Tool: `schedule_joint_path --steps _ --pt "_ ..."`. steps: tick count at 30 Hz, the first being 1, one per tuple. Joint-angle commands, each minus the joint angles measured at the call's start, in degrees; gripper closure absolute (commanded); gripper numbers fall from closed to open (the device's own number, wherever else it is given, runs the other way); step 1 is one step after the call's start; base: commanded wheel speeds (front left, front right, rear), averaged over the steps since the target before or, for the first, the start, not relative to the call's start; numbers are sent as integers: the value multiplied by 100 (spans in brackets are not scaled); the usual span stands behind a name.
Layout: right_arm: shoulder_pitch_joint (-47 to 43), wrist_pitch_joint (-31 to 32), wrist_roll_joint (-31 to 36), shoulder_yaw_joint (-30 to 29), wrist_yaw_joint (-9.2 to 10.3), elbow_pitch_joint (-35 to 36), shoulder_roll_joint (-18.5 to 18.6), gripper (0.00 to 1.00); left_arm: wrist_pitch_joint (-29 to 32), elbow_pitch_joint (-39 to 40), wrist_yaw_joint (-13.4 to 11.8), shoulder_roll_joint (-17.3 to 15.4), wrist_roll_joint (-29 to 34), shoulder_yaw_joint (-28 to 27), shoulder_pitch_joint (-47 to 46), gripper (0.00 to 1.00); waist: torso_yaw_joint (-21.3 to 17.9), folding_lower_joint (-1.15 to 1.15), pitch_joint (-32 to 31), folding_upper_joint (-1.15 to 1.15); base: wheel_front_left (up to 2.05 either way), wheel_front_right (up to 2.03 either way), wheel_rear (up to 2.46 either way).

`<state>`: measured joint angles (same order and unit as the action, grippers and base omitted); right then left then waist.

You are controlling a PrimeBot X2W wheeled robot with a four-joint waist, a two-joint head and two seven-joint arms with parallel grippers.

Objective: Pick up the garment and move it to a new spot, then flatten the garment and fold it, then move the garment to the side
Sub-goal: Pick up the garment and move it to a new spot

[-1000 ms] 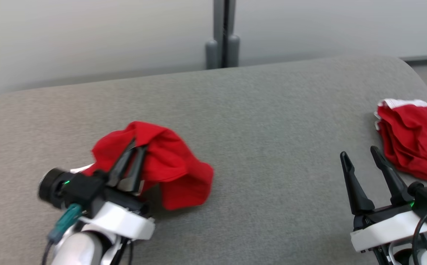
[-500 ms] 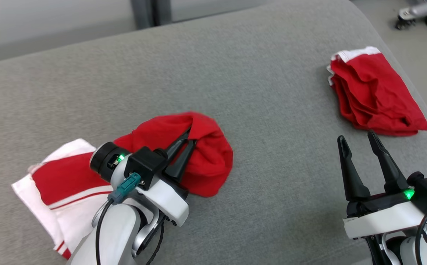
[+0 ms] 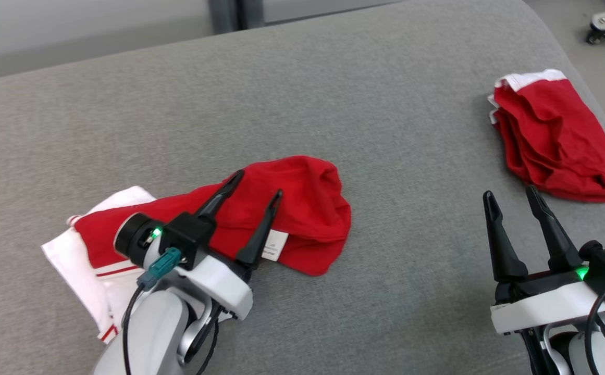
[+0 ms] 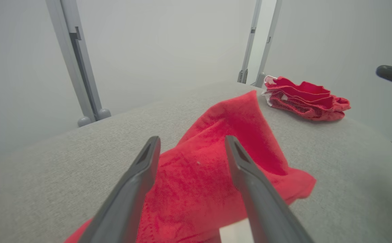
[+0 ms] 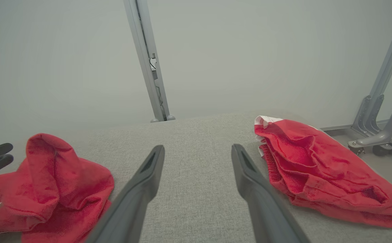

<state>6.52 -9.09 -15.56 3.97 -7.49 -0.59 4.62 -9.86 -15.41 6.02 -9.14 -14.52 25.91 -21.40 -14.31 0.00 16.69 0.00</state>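
**Item 1: garment [image 3: 302, 208].** Red T-shirt lying crumpled on the left-centre of the grey worktop [image 3: 385, 104]. The red body is humped up toward the middle. A white sleeve [image 3: 81, 265] with thin red stripes lies flat at the left end. The hem is turned over, so the white care label [image 3: 273, 246] shows.

**Item 2: my left hand [image 3: 258, 184].** It is released, with the fingers spread wide over the red body and no cloth pinched between them. One finger lies just beside the label. I cannot tell whether either finger rests on the fabric.

**Item 3: my right hand [image 3: 509, 194].** It is open and empty, well apart from the garment, over bare worktop.

**Item 4: second red pile [image 3: 552, 140].** Loosely folded cloth with a white edge at the far right of the worktop. It is near my right hand and not part of this job.

**Handling notes (my judgement).**
- The garment looks light, limp and soft, with no stiffness to hold a shape.
- It should sag from any single grip and may drag on the cloth-covered worktop rather than slide.
- It is not fragile.
- The hump hides several layers, so a pinch in the middle would bunch it further.
- The better holds are the edges: the hem by the label with my left hand, and the opposite hem corner or a shoulder with my right hand. That way the body hangs open and can be laid flat.
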Motion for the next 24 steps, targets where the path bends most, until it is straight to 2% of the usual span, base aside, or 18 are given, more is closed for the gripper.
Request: schedule_joint_path --steps 1,11,17,20,24 --pt "23 16 27 -12 -1 -1 58 0 -30 -22 -41 -37 -68 -51 74 0 195 0 -174 0 0 0 0" --pt "-138 155 46 -67 -1 -24 158 0 -332 126 -503 -177 -551 -792 618 0 900 0 -623 0 0 0 0" --pt "-284 288 60 -53 -1 -41 231 0 -450 360 -724 -309 -832 -1332 1027 0 1194 0 -934 0 0 0 0" --pt "-374 349 60 -25 -1 -23 255 0 -479 518 -772 -383 -923 -1517 1268 0 1303 0 -1080 0 0 0 0" --pt "-502 423 46 16 -1 -21 286 0 -485 681 -579 -517 -1071 -1623 1547 0 1429 0 -1268 0 0 0 0"
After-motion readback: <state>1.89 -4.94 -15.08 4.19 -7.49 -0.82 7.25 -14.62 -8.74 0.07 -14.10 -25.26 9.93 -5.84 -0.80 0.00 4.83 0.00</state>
